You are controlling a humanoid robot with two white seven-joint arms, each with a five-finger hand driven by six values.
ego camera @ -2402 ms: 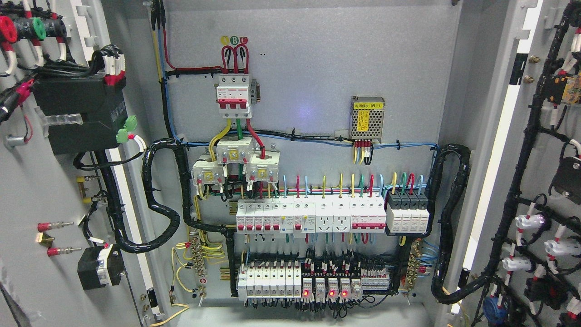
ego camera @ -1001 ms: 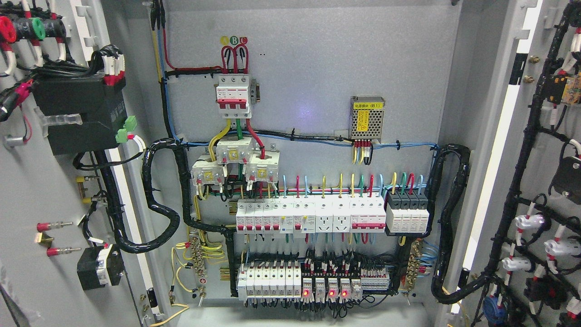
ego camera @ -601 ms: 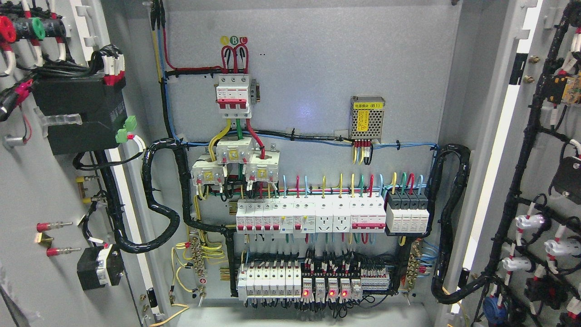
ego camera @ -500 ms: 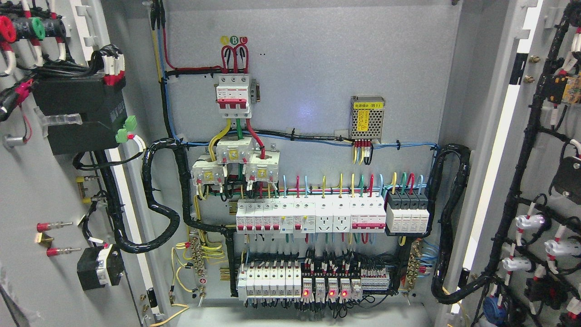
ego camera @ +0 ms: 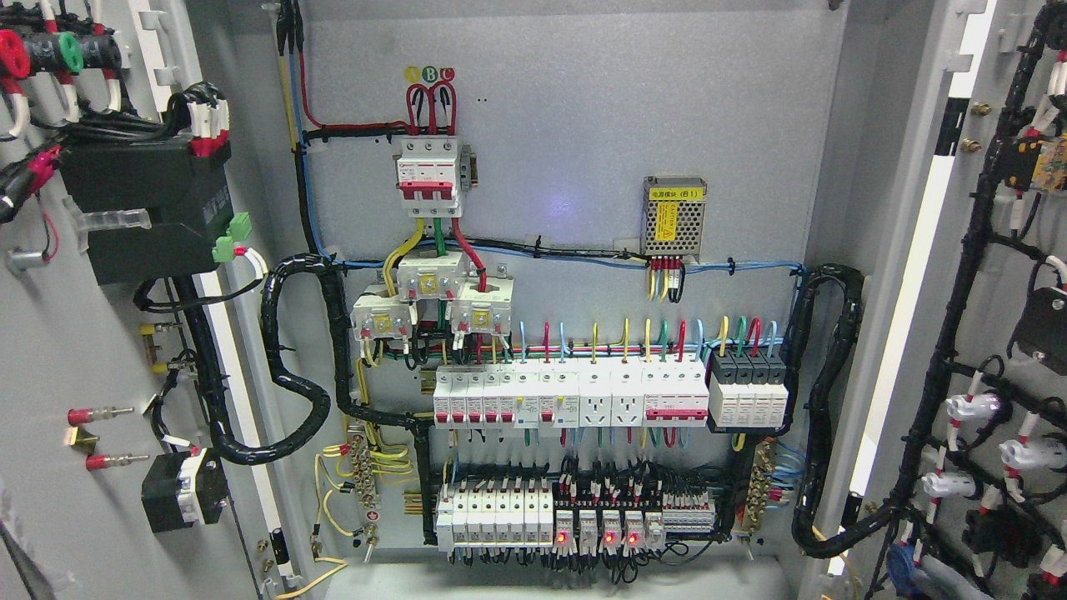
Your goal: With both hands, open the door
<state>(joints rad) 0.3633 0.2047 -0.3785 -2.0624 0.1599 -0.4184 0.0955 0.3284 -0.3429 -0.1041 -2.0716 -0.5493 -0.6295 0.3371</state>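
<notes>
Either side of us, both doors are swung wide: left door point(ego camera: 75, 350), right door point(ego camera: 992, 275), with the breakers point(ego camera: 575, 398) showing between. We can't see either hand, so no telling their state.

Cabinet stands with both doors swung wide: left door point(ego camera: 50, 350) and right door point(ego camera: 1013, 275) show wired inner faces. Back panel point(ego camera: 583, 125) carries a three-pole breaker point(ego camera: 428, 177), a meshed power supply point(ego camera: 675, 216) and a breaker row point(ego camera: 575, 398). Three red lamps lit on the relays point(ego camera: 597, 533).
</notes>
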